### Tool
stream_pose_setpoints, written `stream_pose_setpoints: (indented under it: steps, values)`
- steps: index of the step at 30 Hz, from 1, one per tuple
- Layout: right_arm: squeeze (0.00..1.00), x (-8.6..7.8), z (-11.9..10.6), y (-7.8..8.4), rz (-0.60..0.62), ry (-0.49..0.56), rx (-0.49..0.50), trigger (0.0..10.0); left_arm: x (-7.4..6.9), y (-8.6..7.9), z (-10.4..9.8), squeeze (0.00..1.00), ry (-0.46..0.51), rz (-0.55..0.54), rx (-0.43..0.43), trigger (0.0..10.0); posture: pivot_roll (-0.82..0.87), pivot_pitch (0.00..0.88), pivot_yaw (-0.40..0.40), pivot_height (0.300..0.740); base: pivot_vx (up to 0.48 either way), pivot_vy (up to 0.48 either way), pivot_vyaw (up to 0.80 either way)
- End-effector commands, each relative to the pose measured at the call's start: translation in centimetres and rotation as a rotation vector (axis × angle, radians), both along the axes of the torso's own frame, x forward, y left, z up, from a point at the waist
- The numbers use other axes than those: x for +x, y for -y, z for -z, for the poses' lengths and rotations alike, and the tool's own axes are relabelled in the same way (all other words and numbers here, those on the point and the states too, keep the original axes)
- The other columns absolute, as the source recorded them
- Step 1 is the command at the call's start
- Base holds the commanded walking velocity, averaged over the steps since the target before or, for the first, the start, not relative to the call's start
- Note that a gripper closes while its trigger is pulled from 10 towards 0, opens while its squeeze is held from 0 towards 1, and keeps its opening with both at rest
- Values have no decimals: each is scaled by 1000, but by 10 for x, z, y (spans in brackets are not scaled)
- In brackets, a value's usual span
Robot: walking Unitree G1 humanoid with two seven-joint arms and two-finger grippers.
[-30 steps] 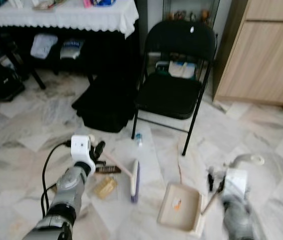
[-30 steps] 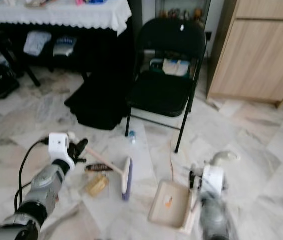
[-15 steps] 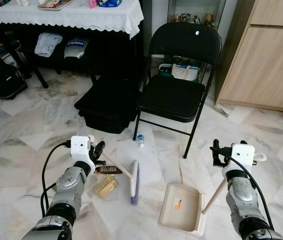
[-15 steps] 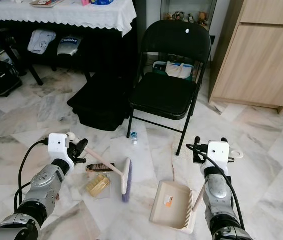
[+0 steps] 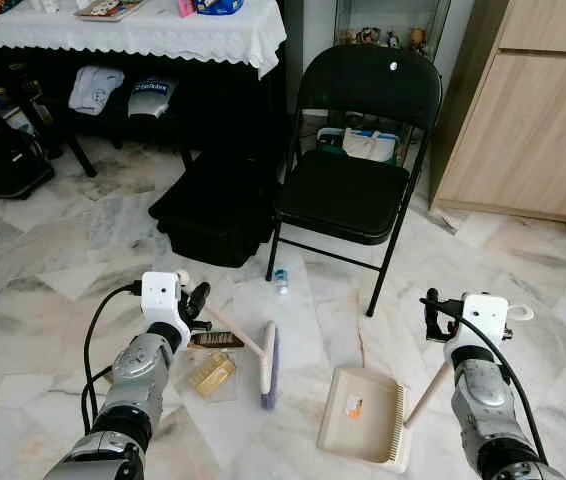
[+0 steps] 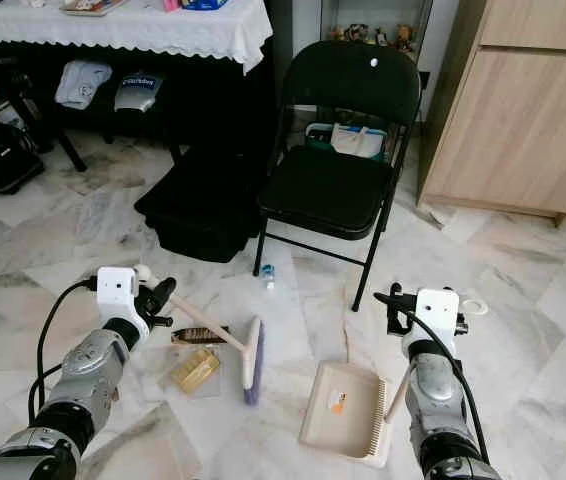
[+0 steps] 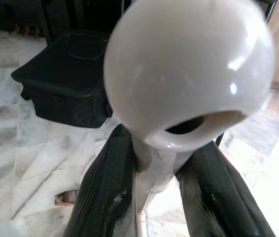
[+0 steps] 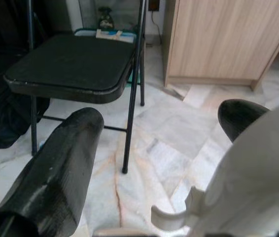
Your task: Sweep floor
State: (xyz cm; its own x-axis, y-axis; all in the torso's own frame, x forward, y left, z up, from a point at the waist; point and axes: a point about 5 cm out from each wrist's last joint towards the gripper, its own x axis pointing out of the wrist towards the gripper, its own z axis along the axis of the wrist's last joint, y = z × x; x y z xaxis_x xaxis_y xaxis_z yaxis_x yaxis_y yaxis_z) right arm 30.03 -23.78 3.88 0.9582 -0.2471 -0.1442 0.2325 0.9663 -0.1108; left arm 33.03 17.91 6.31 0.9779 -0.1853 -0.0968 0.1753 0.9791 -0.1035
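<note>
My left gripper (image 5: 196, 299) is shut on the top of a hand brush's handle; in the left wrist view the white knob (image 7: 189, 69) sits between both black fingers. The brush (image 5: 267, 362) slants down to the marble floor, its purple bristles resting there. A brown wrapper (image 5: 215, 340) and a gold packet (image 5: 210, 373) lie left of the brush head. A beige dustpan (image 5: 361, 413) lies flat to the right, and its wooden handle rises to a white loop (image 5: 518, 313). My right gripper (image 5: 435, 304) is shut on that handle near its top.
A black folding chair (image 5: 348, 190) stands just ahead, with a small bottle (image 5: 280, 279) on the floor by its front leg. A black bag (image 5: 218, 210) lies under a cloth-covered table (image 5: 143, 35). A wooden cabinet (image 5: 533, 110) stands at the right.
A second ago the picture was blurred and my right arm was lower; it has come up with its gripper open and has barely moved since. The left arm and brush are unchanged.
</note>
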Motion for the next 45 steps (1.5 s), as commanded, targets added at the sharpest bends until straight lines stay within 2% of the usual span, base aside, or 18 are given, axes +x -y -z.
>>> stream_pose_setpoints:
  steps: [1, 16, 30, 31, 32, 33, 34, 35, 45]
  values:
    - [0, -2, 4, -3, -13, -20, 17, 10000, 0, -6, -3, 0, 17, -12, -5, 10000, -10, 86, 60, 740, 0, 0, 0]
    - [0, -15, 7, 2, -162, -43, -12, 10000, 0, -4, -3, 0, 20, -5, -13, 10000, -17, 91, 60, 740, 0, 0, 0]
    - [0, -18, 0, 16, -175, -59, -43, 10000, 0, -4, -3, 0, 20, 1, -16, 10000, -19, 91, 62, 740, 0, 0, 0]
    - [0, -18, 0, 16, -174, -61, -43, 7843, 0, -4, -3, 0, 20, 1, -16, 10000, -19, 91, 62, 740, 0, 0, 0]
    - [0, -18, 0, 17, -170, -66, -45, 6118, 0, -4, -3, 0, 20, 1, -16, 10000, -15, 90, 63, 740, 0, 0, 0]
    - [0, -18, 0, 17, -168, -69, -45, 6118, 0, -5, -4, 0, 20, 0, -16, 10000, -15, 90, 63, 740, 0, 0, 0]
    - [0, -18, 0, 17, -168, -73, -47, 3647, 0, -5, -4, 0, 20, 0, -15, 10000, -15, 90, 63, 740, 0, 0, 0]
    - [0, -18, 0, 18, -170, -77, -51, 0, 0, -4, -4, 0, 20, 1, -15, 10000, -13, 89, 63, 740, 0, 0, 0]
    - [0, -18, 1, 18, -170, -89, -51, 0, 1, -5, -4, 0, 19, 3, -13, 10000, -12, 87, 64, 740, 0, 0, 0]
